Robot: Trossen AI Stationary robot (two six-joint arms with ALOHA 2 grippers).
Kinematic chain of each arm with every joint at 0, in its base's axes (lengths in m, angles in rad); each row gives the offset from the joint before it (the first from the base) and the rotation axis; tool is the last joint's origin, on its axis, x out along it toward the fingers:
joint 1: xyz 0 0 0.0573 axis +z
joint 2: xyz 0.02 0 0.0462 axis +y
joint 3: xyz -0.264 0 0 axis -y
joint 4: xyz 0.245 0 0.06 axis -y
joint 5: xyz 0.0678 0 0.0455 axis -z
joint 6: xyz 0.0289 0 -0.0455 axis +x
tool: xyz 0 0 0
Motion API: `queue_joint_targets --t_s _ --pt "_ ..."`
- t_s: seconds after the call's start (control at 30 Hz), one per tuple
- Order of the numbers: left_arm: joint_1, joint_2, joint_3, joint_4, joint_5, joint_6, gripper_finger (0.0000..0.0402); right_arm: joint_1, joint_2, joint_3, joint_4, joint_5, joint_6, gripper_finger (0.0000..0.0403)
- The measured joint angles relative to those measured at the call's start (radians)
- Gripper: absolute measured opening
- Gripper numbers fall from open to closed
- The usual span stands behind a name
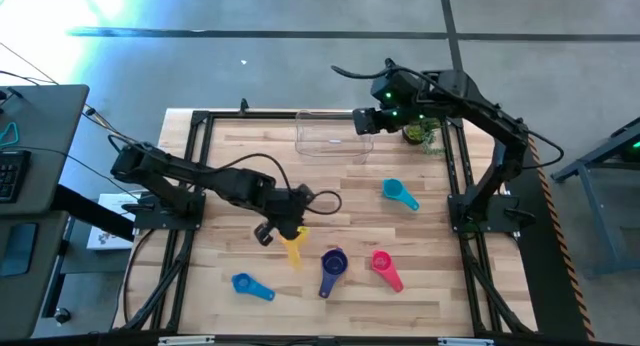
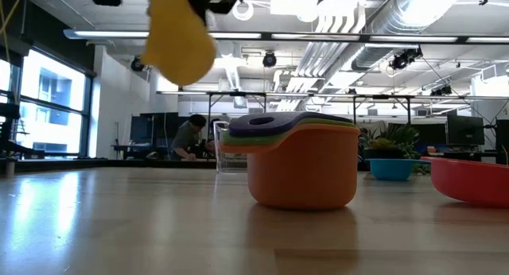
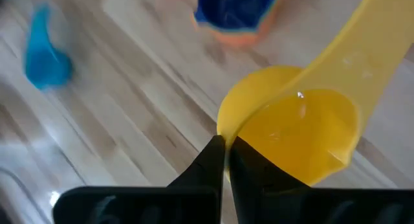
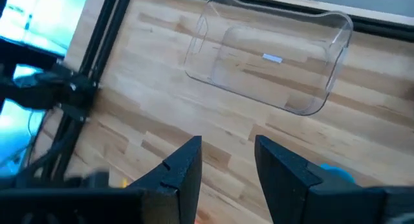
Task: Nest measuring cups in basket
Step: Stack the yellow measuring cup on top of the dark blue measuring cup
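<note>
My left gripper (image 1: 283,229) is shut on a yellow measuring cup (image 1: 295,248), which shows high off the table in the low view (image 2: 180,38). Beside it stands a nested stack of cups (image 1: 332,265): orange outside, green and purple inside (image 2: 302,168). A blue cup (image 1: 252,286), a pink-red cup (image 1: 386,269) and a teal cup (image 1: 400,194) lie singly on the table. The clear basket (image 1: 330,134) stands at the far edge. My right gripper (image 4: 228,160) hovers open by the basket's right end (image 1: 360,121). My left gripper (image 3: 225,146) pinches the yellow cup's bowl rim (image 3: 223,130) on the side away from the handle (image 3: 362,36), one finger inside the bowl and one outside. The fingers come from above, slanting down. The cup is lifted clear of the table.
A small potted green plant (image 1: 420,134) stands right of the basket at the far right corner. Black frame rails (image 1: 190,186) run along the table's left and right sides. Bare wood lies between the basket and the cups. A person sits in the room behind (image 2: 189,138).
</note>
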State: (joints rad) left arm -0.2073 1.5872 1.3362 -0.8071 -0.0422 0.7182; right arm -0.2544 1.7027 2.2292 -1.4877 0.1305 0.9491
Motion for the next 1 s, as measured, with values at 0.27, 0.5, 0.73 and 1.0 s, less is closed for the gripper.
queue_joint_targets --t_s 0.27,0.5,0.73,1.0 --pt "-0.051 0.058 0.051 0.088 -0.02 0.172 0.0003 0.002 0.0 -0.001 0.015 0.134 0.133 0.0135" --pt "-0.089 0.09 0.05 0.241 -0.047 0.211 0.0003 0.001 0.001 -0.001 0.062 0.157 0.177 0.0135" --pt "-0.105 0.128 0.051 0.383 -0.047 0.238 0.0003 0.007 0.013 0.0 0.064 0.154 0.177 0.0135" --pt "-0.106 0.17 0.052 0.436 -0.022 0.283 0.0003 0.009 0.046 0.0 0.064 0.144 0.175 0.0135"
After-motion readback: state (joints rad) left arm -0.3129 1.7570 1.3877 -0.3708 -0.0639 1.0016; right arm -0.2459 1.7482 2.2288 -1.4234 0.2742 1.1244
